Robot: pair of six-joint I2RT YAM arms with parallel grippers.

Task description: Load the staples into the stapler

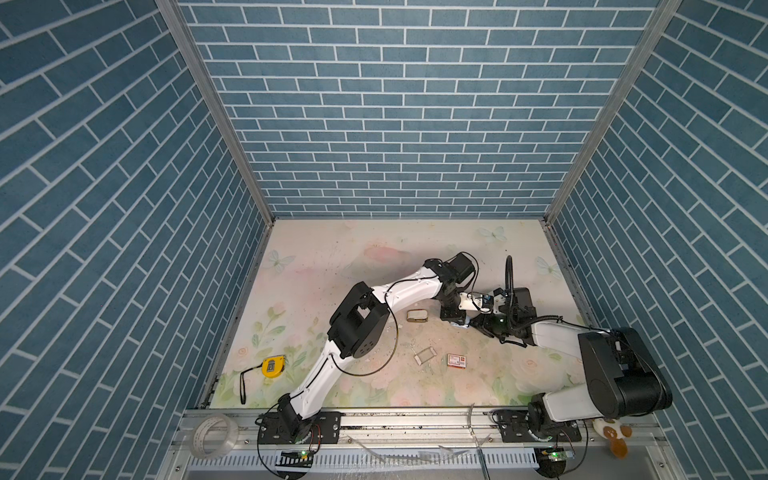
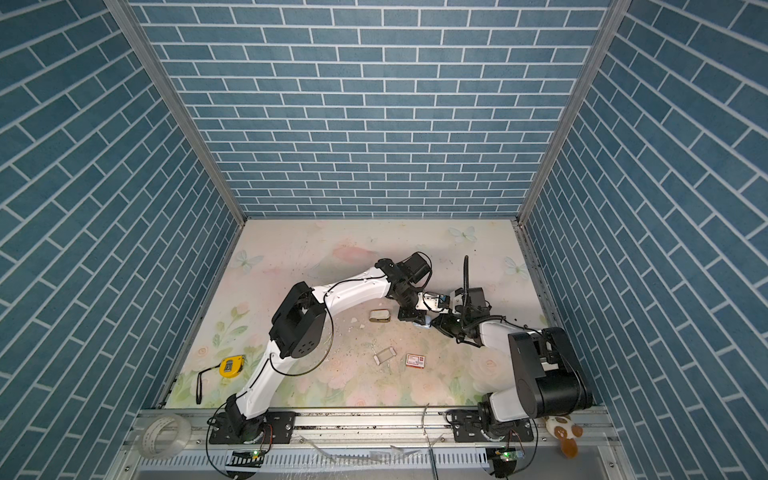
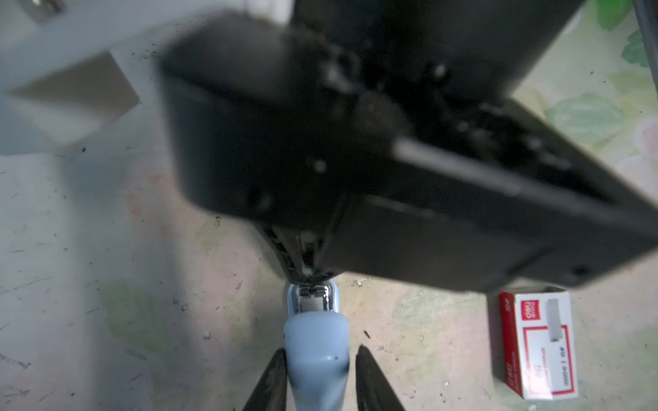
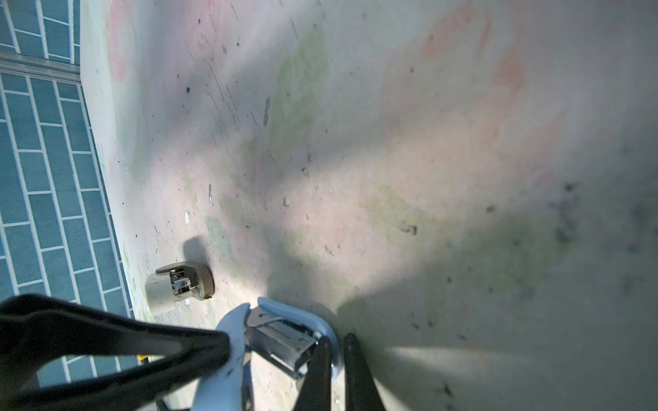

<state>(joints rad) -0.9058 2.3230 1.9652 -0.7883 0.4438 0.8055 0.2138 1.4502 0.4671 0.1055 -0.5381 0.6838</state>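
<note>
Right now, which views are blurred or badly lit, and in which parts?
Left wrist view: a large black robot part close to the lens is out of focus, while the blue stapler and staple box are sharp. Right wrist view: broad soft shadows cross the table, with one bright patch. Both top views: sharp, evenly lit.

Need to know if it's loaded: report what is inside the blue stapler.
The stapler is open, showing its metal magazine. The right gripper covers part of the channel, so whether it is loaded cannot be told.
</note>
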